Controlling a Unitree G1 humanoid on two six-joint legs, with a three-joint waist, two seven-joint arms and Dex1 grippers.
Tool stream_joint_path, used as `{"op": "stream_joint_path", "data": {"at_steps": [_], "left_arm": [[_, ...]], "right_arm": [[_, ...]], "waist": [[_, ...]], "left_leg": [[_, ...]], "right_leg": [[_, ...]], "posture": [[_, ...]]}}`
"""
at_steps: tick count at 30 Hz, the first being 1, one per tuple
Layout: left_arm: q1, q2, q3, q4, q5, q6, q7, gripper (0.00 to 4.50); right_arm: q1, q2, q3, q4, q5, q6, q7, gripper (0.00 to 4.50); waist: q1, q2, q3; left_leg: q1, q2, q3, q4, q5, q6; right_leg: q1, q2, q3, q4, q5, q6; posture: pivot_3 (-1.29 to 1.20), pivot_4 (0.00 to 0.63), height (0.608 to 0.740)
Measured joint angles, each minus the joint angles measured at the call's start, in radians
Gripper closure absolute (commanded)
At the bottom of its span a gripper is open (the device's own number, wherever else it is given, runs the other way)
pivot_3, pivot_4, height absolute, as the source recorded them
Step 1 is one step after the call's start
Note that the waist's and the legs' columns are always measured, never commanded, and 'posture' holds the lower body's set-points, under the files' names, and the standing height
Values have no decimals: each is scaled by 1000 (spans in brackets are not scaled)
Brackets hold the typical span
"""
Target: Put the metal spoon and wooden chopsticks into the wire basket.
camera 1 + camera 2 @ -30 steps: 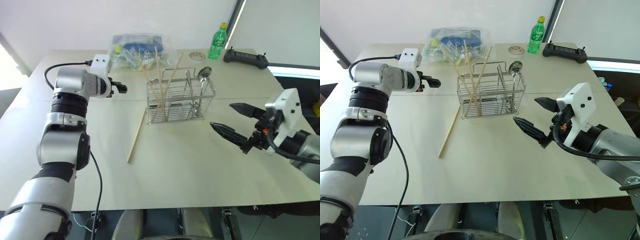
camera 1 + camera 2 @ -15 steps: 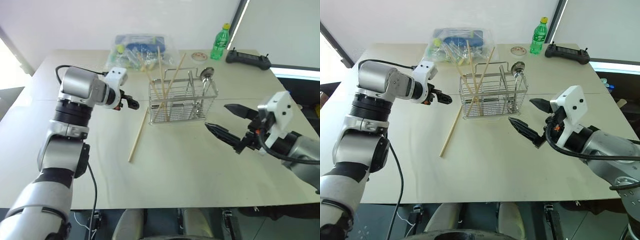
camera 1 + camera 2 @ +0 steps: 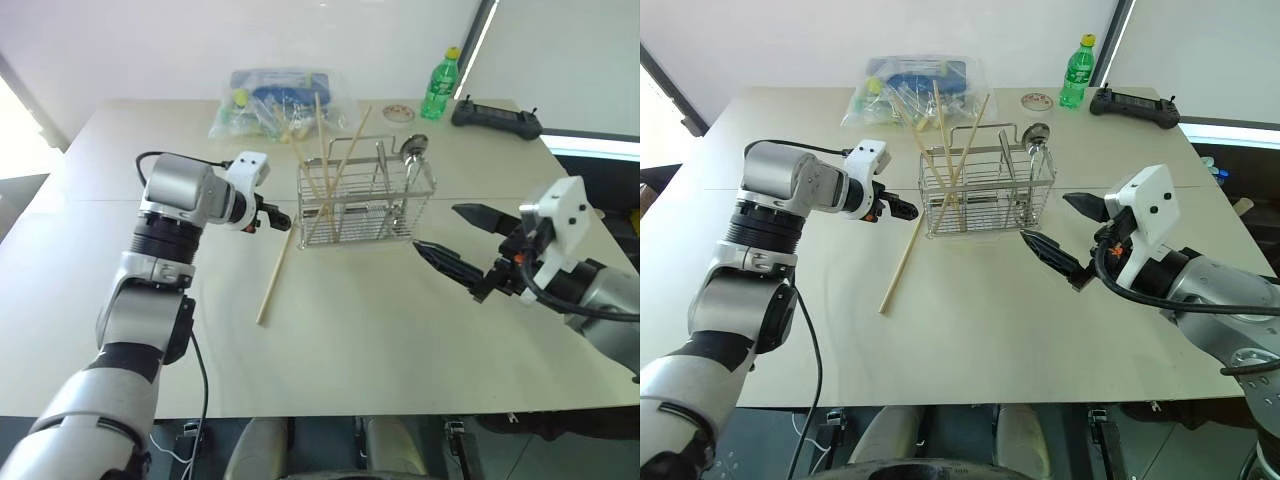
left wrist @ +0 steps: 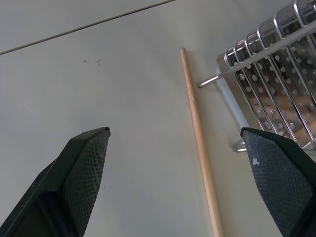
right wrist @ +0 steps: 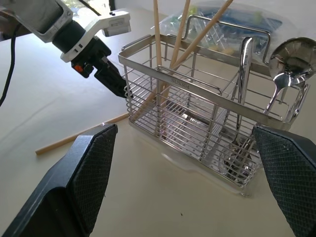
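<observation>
Left hand open, above loose chopstick, beside wire basket

Wooden chopsticks: four — three standing in wire basket, one lying on bench. Metal spoon: one. Wire basket: one. Green bottle: one. Plastic bag: one. Black controller: one.

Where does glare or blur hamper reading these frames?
Eye views: bright window light glares at the left side of the table. Right wrist view: highlights glint on the basket and spoon. Left wrist view: the chopstick is sharp; the left gripper's fingers look slightly soft.
</observation>
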State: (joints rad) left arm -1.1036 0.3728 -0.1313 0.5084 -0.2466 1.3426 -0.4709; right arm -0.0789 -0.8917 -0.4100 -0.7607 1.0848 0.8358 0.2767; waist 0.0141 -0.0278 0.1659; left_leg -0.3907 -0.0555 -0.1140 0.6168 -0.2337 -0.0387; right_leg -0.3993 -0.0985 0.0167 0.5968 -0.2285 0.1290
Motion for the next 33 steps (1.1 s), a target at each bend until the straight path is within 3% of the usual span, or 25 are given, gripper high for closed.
{"op": "stream_joint_path", "data": {"at_steps": [18,21,26,33], "left_arm": [[-80,-119,-67,357,157,-336,-32,25],[-85,-122,-70,382,181,-362,-41,927],[-90,-116,-68,409,210,-387,-47,3438],[-101,-114,-38,437,216,-386,-49,3438]], "right_arm": [[89,44,-62,-55,7,-15,-69,0],[91,46,-68,-61,14,-16,-77,0],[102,47,-71,-61,25,-16,-84,0],[101,47,-79,-60,39,-18,-92,0]], "waist": [[3,3,-2],[2,3,-2],[2,3,-2],[0,3,-2]], "left_leg": [[2,0,0,4,0,0],[2,0,-1,5,0,0],[2,0,-1,4,-1,1],[2,-1,-1,5,-1,1]], "right_leg": [[5,0,-1,0,0,0],[5,0,-1,0,0,0],[5,-1,-1,-1,0,1],[5,-2,-1,0,0,1]], "posture": [[0,150,726],[0,150,726],[0,150,726],[0,150,726]]}}
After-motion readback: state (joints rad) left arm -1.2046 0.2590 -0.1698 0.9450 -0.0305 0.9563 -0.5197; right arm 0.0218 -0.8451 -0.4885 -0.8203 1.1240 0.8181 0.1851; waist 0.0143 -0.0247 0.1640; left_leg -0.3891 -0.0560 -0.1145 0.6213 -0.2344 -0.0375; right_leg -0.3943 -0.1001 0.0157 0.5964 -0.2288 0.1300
